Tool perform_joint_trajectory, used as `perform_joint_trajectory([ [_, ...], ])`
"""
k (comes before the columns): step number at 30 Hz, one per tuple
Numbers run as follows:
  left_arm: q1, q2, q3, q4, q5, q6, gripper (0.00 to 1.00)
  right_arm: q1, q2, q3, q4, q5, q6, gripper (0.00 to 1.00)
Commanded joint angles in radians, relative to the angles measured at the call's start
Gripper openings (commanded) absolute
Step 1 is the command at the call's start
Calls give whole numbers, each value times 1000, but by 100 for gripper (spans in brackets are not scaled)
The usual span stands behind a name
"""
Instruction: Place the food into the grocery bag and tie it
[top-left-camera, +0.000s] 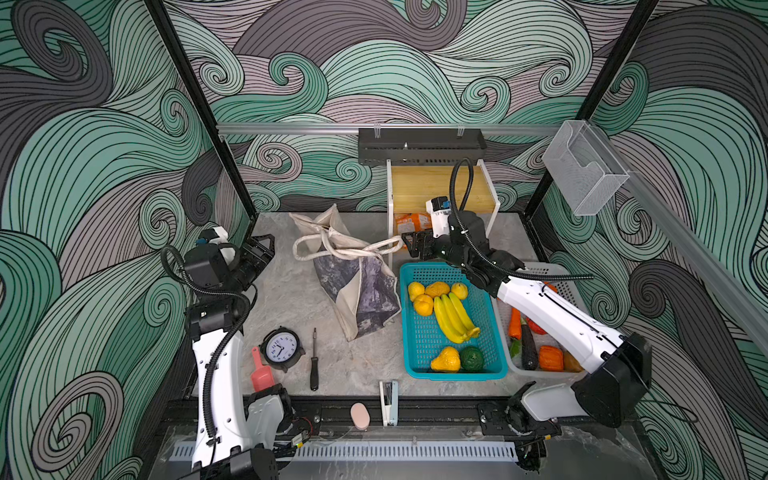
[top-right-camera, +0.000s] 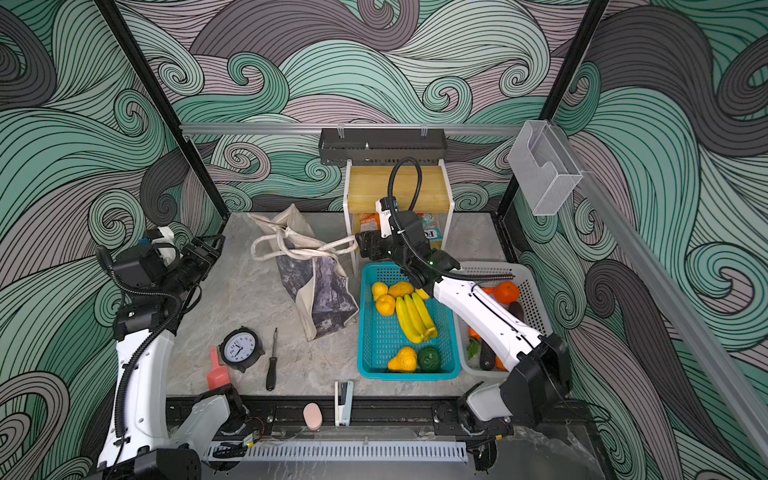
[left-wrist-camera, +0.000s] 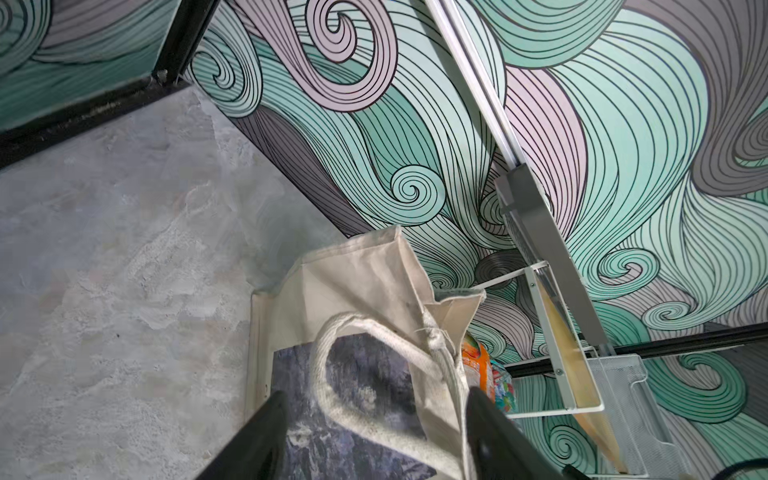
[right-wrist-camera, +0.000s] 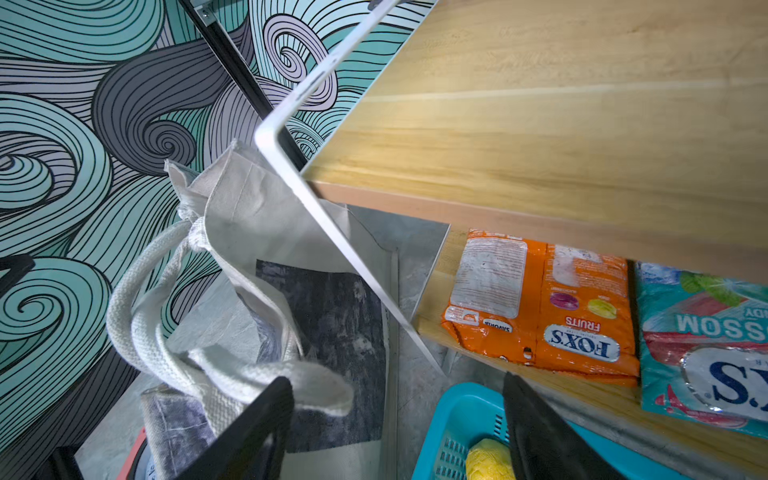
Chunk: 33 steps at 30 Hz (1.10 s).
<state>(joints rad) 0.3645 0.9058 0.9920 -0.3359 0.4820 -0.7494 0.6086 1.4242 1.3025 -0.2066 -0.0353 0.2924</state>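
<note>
The grocery bag lies on the table's middle, its mouth toward the back wall. Its cream straps lie looped across it. My left gripper hangs open to the bag's left, with a strap loop showing between its fingers, untouched. My right gripper is open at the bag's right, and a strap end rests beside one finger. Bananas and oranges sit in the teal basket. Candy packets, orange and teal-red, lie under the wooden rack.
A white basket of vegetables stands at the right under my right arm. A clock, screwdriver and red scoop lie front left. A stapler rests at the front edge.
</note>
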Motion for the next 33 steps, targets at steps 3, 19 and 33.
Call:
perform_joint_trajectory([
  [3, 3, -49, -1, -15, -16, 61, 98, 5, -100, -38, -41, -12, -22, 99],
  [19, -246, -166, -447, 111, -352, 102, 94, -269, -503, -423, -197, 131, -49, 98],
  [33, -444, 80, -500, 435, -796, 525, 91, -554, -471, -663, 82, 268, -116, 99],
])
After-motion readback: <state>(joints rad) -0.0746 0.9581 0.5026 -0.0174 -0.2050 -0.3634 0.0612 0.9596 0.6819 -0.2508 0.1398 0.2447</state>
